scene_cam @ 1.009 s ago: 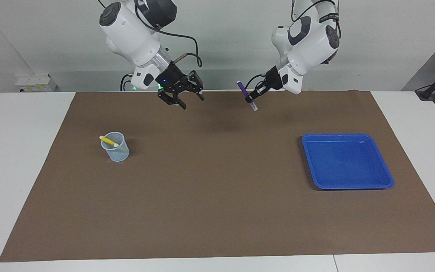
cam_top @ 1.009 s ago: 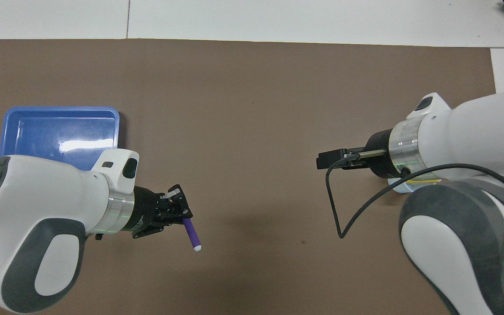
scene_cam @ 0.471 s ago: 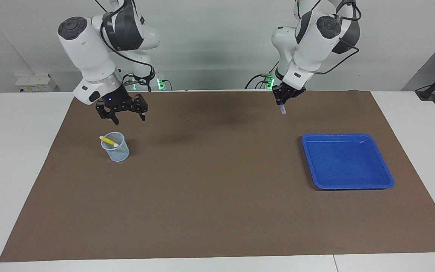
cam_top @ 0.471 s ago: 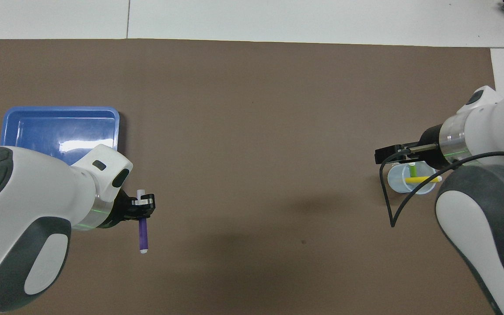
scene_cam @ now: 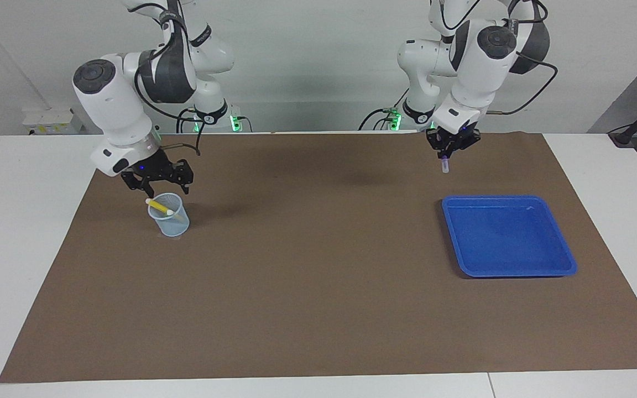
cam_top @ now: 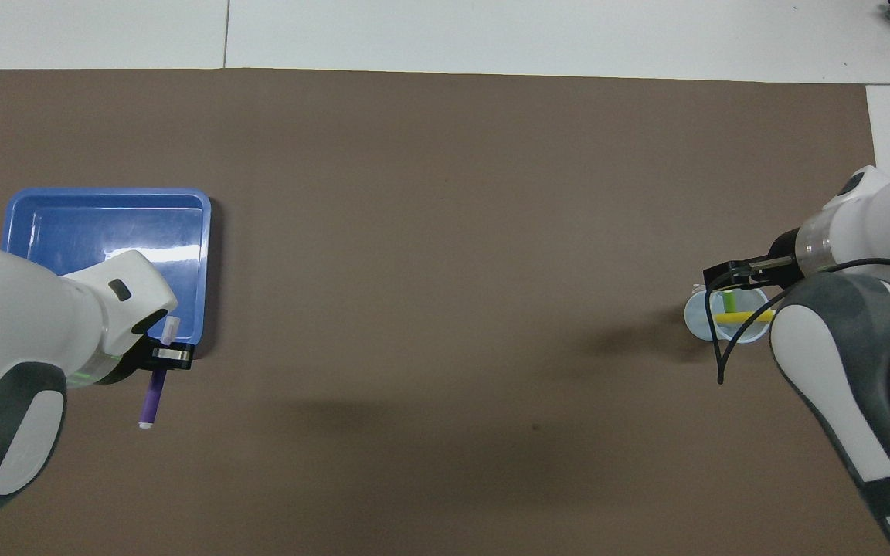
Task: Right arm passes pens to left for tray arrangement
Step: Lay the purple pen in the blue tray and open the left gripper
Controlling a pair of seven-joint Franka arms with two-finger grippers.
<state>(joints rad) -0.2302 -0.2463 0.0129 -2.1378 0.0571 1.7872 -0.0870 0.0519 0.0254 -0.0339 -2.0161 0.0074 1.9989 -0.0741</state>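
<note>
1. Right gripper (scene_cam: pixel 157 186) just above the mesh cup (scene_cam: pixel 170 216); its fingers are wide open. Yellow pen (scene_cam: pixel 159 207) and green pen (cam_top: pixel 729 299) in the cup.
2. Pens look light, stiff, slick: grab mid-barrel.
3. Left gripper (scene_cam: pixel 449 150) pinches the purple pen (scene_cam: pixel 445 164), near the blue tray (scene_cam: pixel 567 268).

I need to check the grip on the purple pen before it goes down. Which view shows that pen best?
The overhead view: the purple pen shows along its length, sticking out of the left pincer beside the tray. The facing view shows only its short lower end hanging under the left pincer.
</note>
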